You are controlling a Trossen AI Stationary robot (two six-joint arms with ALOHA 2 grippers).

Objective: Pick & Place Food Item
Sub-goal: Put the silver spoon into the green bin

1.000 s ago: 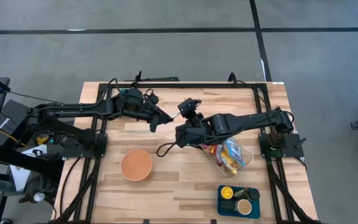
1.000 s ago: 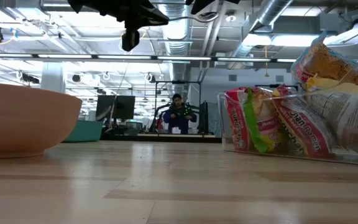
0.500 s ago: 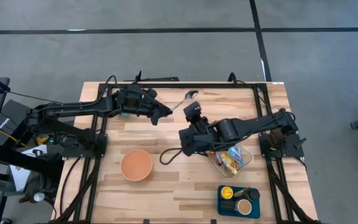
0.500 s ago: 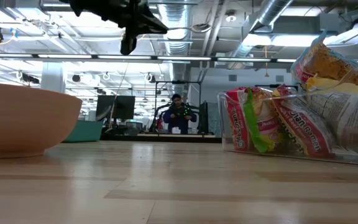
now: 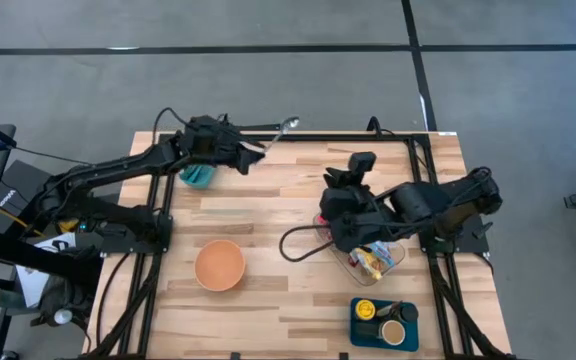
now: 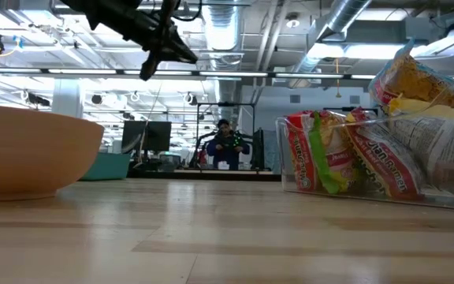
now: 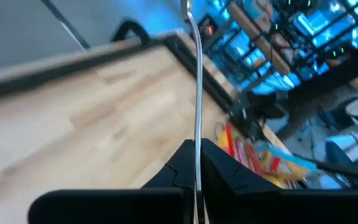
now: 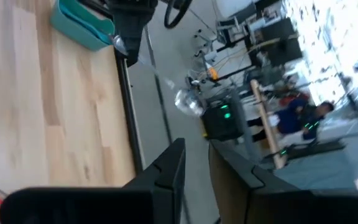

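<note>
A clear bin [image 5: 373,255] at four o'clock holds snack packets [image 6: 369,154]. The orange bowl [image 5: 219,265] at seven o'clock looks empty. The left gripper [image 5: 251,155], at eleven o'clock, pinches a spoon [image 5: 276,132]. The right gripper [image 5: 326,222] stands slightly parted, empty.

Room around the wooden table [image 5: 268,210]: grey floor, open ceiling.
Grey floor [image 5: 268,90] with dark lines surrounds the table; beyond it, ceiling ducts [image 6: 353,20], strip lights [image 6: 211,73], monitors [image 6: 144,136], a standing person [image 6: 225,146].
</note>
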